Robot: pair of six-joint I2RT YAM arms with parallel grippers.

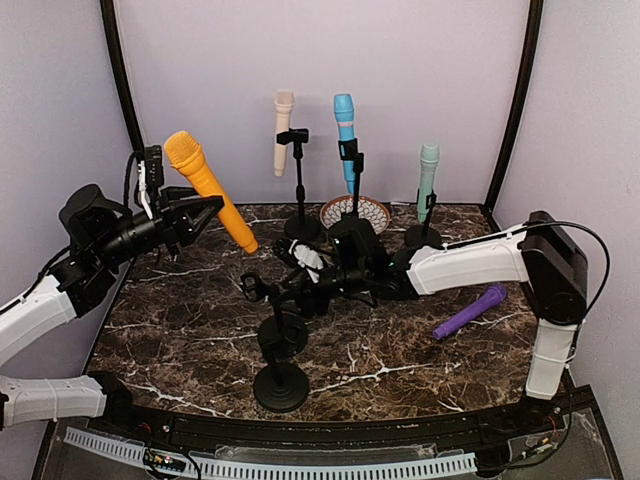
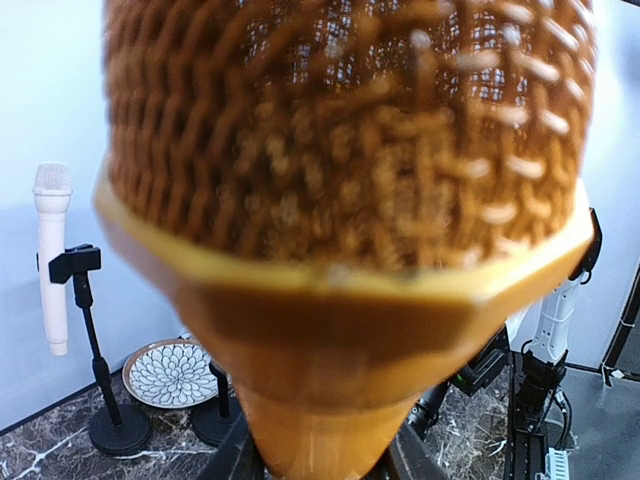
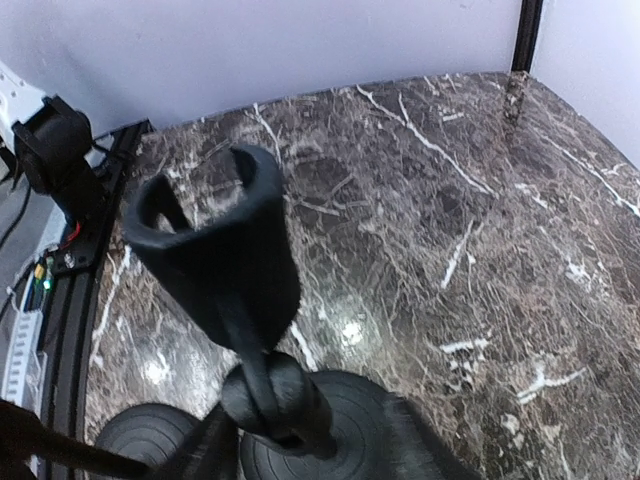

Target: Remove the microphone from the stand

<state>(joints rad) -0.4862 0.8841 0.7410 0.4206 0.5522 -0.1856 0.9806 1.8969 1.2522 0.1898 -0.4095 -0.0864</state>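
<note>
My left gripper (image 1: 203,213) is shut on the orange microphone (image 1: 207,188) and holds it tilted in the air over the table's left side. In the left wrist view its mesh head (image 2: 340,130) fills the frame, and the handle runs down between the black fingers (image 2: 240,455). The empty black stand clip (image 1: 251,287) stands mid-table. My right gripper (image 1: 300,290) sits at that stand. In the right wrist view the clip (image 3: 215,260) and its knob joint (image 3: 270,400) rise between the blurred fingers (image 3: 205,448), which stand apart from the joint, so the right gripper (image 3: 310,452) is open.
Two round black stand bases (image 1: 281,386) sit near the front middle. At the back, a cream microphone (image 1: 284,130), a blue one (image 1: 345,130) and a teal one (image 1: 428,180) sit on stands, beside a patterned plate (image 1: 355,211). A purple microphone (image 1: 470,312) lies at right.
</note>
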